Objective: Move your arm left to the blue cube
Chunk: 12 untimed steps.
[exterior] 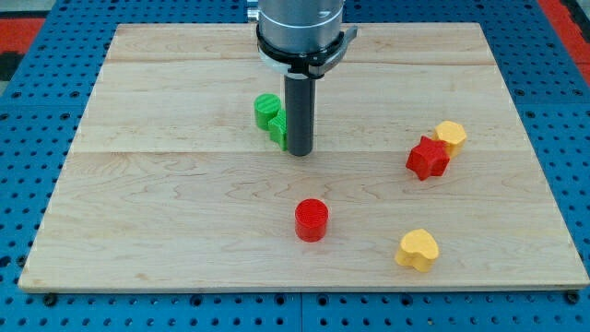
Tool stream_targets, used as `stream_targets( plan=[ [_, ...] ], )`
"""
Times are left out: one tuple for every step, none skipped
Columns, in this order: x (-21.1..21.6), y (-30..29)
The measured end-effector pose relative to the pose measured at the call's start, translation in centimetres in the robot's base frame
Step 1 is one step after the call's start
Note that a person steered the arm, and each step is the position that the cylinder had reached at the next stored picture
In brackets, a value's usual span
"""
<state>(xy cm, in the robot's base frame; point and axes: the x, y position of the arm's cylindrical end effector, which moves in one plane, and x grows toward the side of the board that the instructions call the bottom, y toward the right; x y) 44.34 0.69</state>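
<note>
No blue cube shows in the camera view. My dark rod comes down from the view's top centre, and my tip (299,150) rests on the wooden board (166,184). It sits right against two green blocks: a green cylinder (266,110) just up and left of the rod, and a second green block (278,130) partly hidden behind it. Anything directly behind the rod is hidden.
A red cylinder (312,220) stands below my tip. A red star-shaped block (428,158) touches a yellow block (451,136) at the view's right. A yellow heart-shaped block (418,249) lies at the lower right. Blue pegboard (37,138) surrounds the board.
</note>
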Motion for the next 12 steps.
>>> stream_targets(
  plan=[
    [0.3,5.2],
    [-1.4,6.6],
    [-2.1,6.7],
    [3.0,5.6],
    [8.1,6.4],
    [8.3,13.3],
    [6.9,13.3],
    [4.6,6.9],
    [1.6,-2.5],
    [-4.1,-13.7],
    [-10.5,-19.6],
    [-17.3,-17.8]
  ],
)
